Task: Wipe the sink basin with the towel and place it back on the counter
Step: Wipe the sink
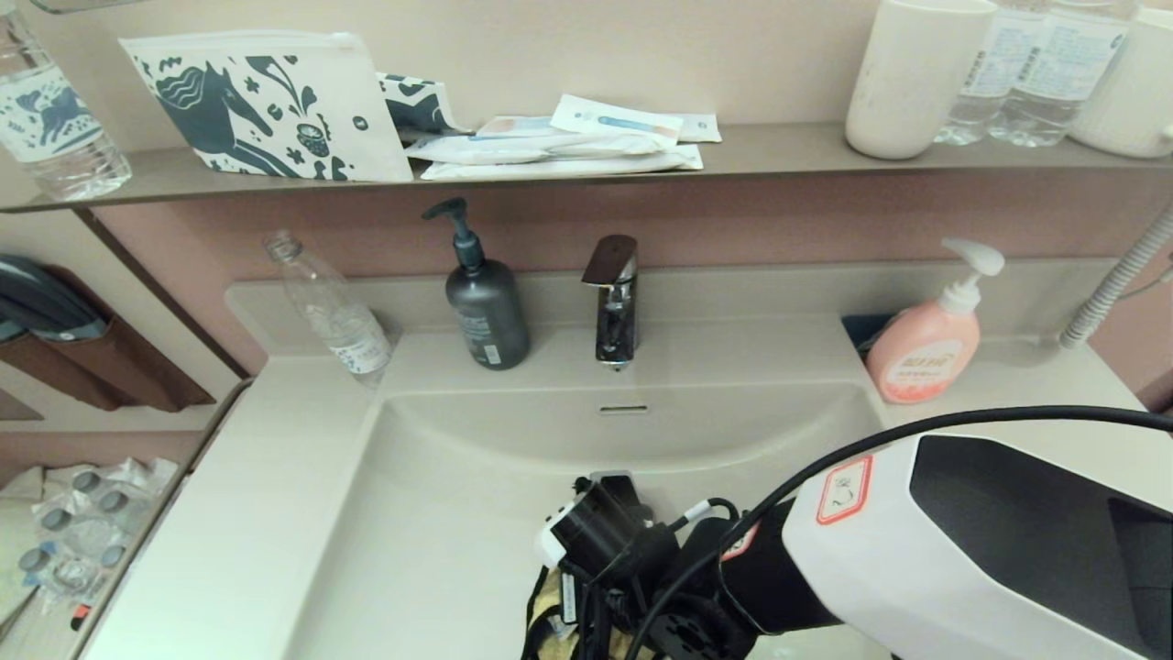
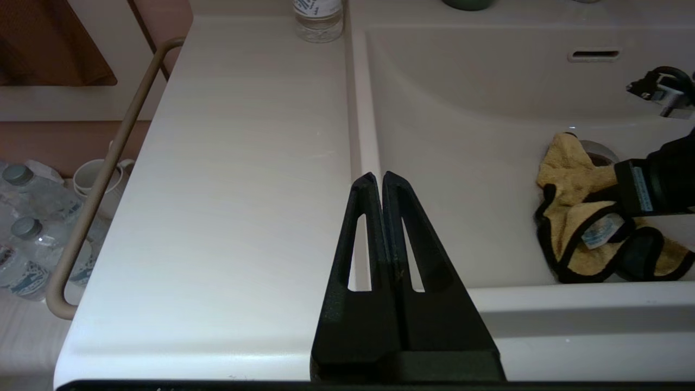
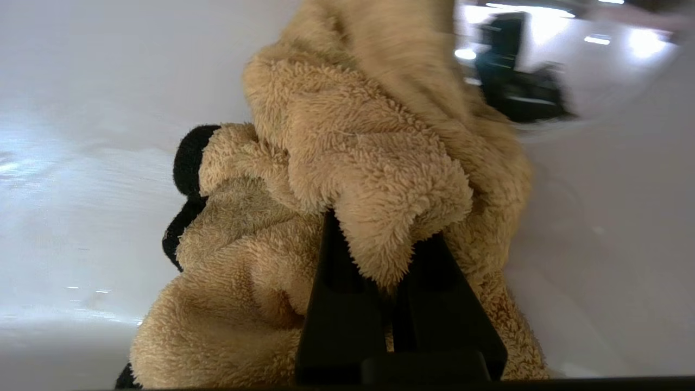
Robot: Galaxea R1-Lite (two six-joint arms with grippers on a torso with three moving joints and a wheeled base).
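right gripper [image 3: 383,244] clamped on towel [image 3: 347,163], down in sink basin [image 2: 461,163] beside drain plug [image 2: 597,152] | left gripper [image 2: 383,179] pressed closed, empty, over counter [image 2: 233,190] at basin's edge

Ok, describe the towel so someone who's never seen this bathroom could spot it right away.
Start at the big off-white sink basin under the chrome faucet. On its floor, beside the round drain, the right gripper is shut on the towel. It is a bunched mustard-yellow terry cloth with black edging, the only cloth and the only yellow thing around the sink.
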